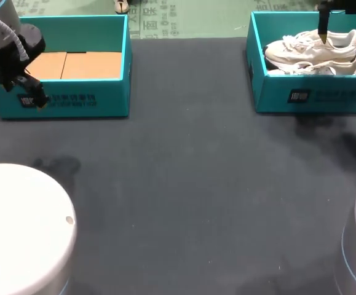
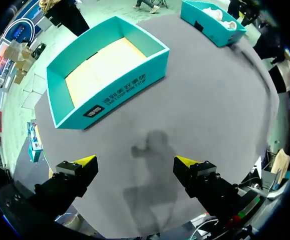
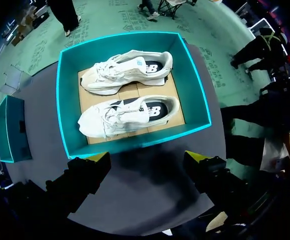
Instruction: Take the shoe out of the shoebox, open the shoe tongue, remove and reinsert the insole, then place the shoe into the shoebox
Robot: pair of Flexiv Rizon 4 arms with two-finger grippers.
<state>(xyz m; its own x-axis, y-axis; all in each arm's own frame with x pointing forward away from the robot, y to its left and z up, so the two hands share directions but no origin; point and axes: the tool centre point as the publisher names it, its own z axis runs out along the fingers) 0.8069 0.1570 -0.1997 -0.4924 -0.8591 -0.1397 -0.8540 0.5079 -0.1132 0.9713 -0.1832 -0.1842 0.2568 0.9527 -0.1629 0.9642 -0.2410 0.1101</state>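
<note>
1. Your table (image 1: 190,184) is dark grey and carries two teal boxes, set well apart at its rear corners.
2. The shoebox (image 1: 325,97) stands at rear right. The left box (image 1: 73,101) stands at rear left and shows a brown cardboard floor.
3. Two white shoes lie side by side inside the shoebox with their toes pointing the same way. The far shoe (image 3: 127,70) is by the back wall and the near shoe (image 3: 127,115) is by the front wall.
4. Your right fingers (image 3: 97,159) hang above the shoebox, spread wide apart and gripping nothing, with both shoes ahead of them.
5. Your left fingers (image 2: 84,161) are also spread wide, with only bare table between them. The left box is just ahead of them.
</note>
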